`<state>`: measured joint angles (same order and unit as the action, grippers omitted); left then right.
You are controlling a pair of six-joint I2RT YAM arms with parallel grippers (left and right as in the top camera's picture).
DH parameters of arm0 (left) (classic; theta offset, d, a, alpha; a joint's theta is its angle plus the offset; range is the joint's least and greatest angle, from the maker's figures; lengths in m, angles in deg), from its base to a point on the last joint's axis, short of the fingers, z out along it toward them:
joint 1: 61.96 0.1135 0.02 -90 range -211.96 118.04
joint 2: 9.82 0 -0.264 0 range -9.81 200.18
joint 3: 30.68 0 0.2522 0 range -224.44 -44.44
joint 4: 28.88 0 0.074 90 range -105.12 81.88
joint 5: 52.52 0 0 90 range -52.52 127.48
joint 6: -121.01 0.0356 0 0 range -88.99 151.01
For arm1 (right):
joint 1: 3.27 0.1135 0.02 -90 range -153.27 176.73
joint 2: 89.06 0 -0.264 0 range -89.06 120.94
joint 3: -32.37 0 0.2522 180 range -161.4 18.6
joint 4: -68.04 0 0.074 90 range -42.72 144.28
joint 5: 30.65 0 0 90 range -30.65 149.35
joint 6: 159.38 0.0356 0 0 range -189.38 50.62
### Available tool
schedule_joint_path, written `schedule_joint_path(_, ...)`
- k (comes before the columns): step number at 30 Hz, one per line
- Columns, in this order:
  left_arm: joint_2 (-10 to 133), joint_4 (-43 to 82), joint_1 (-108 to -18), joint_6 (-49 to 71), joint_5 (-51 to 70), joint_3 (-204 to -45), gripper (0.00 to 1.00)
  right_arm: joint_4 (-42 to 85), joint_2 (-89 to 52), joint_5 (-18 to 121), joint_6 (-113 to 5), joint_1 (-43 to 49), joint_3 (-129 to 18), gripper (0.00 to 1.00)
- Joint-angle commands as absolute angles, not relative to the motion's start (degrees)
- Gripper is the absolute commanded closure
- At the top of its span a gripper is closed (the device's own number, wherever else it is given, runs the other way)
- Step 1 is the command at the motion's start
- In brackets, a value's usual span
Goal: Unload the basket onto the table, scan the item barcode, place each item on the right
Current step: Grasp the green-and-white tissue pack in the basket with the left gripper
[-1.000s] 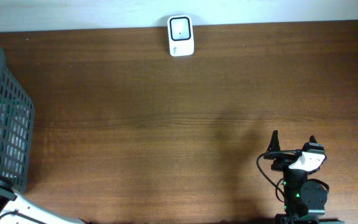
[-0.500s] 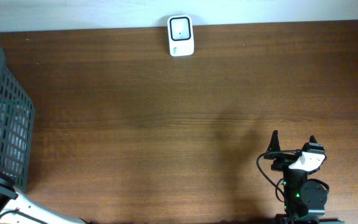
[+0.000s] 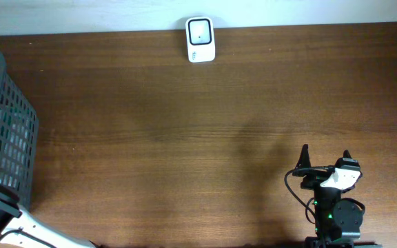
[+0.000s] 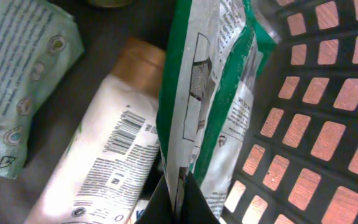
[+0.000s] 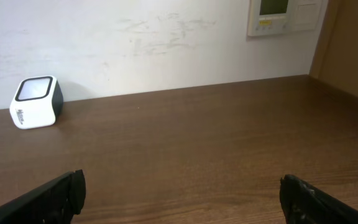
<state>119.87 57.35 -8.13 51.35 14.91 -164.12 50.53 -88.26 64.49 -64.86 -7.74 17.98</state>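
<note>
Wood, dark brown, covers the table (image 3: 150,138), with a white wall (image 5: 166,43) and a panel (image 5: 284,15) behind. Our left gripper (image 4: 178,196) pinches the green-white pouch (image 4: 210,74) inside the grey basket (image 4: 328,93), with a white bottle (image 4: 104,162) beside it. Our right gripper (image 5: 182,193) stands spread; we see the scanner (image 5: 35,102) far ahead, leftwards.

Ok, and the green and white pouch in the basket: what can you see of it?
The pouch is a glossy, crinkled plastic packet, white with green borders and small dark print. It stands on edge inside the basket, close to the lattice wall, with a white bottle lying on its other side. The left gripper is shut on its near edge, pinching the thin seam. I cannot make out a barcode on the faces that show.
</note>
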Motion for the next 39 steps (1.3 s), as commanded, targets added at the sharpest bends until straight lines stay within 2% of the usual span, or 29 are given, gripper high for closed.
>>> schedule_joint_path(1, 117.9, 58.3, -8.3, 50.3, 12.7, -167.2, 1.00, 50.2, -88.7, 65.4, -64.7, -8.2, 18.3, 0.02)
schedule_joint_path(8, 108.8, 63.3, -8.3, 44.9, 11.3, -180.4, 1.00, 50.2, -88.7, 65.4, -64.7, -8.2, 18.3, 0.02)
schedule_joint_path(17, 95.1, 63.8, -8.3, 43.0, 8.9, -181.9, 1.00, 50.2, -88.7, 65.4, -64.7, -8.2, 18.3, 0.02)
schedule_joint_path(24, 85.2, 58.6, -9.5, 40.9, -3.8, -181.9, 1.00, 50.2, -88.7, 65.4, -64.7, -8.2, 18.3, 0.02)
schedule_joint_path(28, 84.0, 59.7, -15.2, 40.9, -8.9, -181.9, 1.00, 50.2, -88.7, 65.4, -64.7, -8.2, 18.3, 0.02)
schedule_joint_path(39, 87.7, 63.8, -45.1, 47.9, -6.6, -172.8, 1.00, 50.2, -88.7, 65.4, -64.7, -8.2, 18.3, 0.02)
